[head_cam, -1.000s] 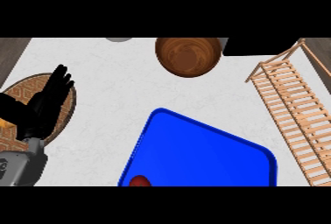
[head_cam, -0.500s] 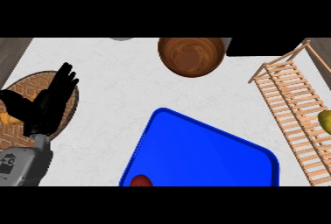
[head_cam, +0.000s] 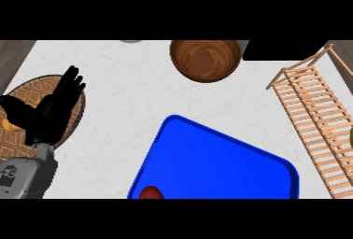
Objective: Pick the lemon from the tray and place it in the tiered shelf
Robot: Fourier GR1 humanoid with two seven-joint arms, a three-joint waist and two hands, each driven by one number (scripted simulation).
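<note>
Lemon: none on the visible part of the blue tray (head_cam: 214, 158). The only thing in the tray is a red round thing (head_cam: 151, 193) at its near left corner, cut off by the view's lower edge, and that is not a lemon. A thin yellow-green sliver (head_cam: 351, 136) sits at the view's edge, far right of the tray and over the wooden shelf's right part. It is probably the lemon, but too little shows to be sure, or to tell whether it is held, resting on the shelf or beside it.

Handling, as a judgement: a lemon is light, firm and not fragile. Its skin is waxy and a bit slippery, and it rolls. Best taken round its middle, fingers on one side and thumb opposite. Set it down gently so it doesn't roll off the slats.

Left hand (head_cam: 50, 117): left of the tray, over a woven mat (head_cam: 34, 88) on the bench, fingers straight and spread upward, holding nothing, resting.

Right hand: not in view, so nothing can be said of its fingers.

Hidden or unclear:
- The tray's near edge and the shelf's right side are cut off.
- An orange bit (head_cam: 7, 125) shows left of the tray at the view's edge, unidentifiable.
- A brown bowl (head_cam: 205, 59) sits beyond the tray, and its inside looks bare.
</note>
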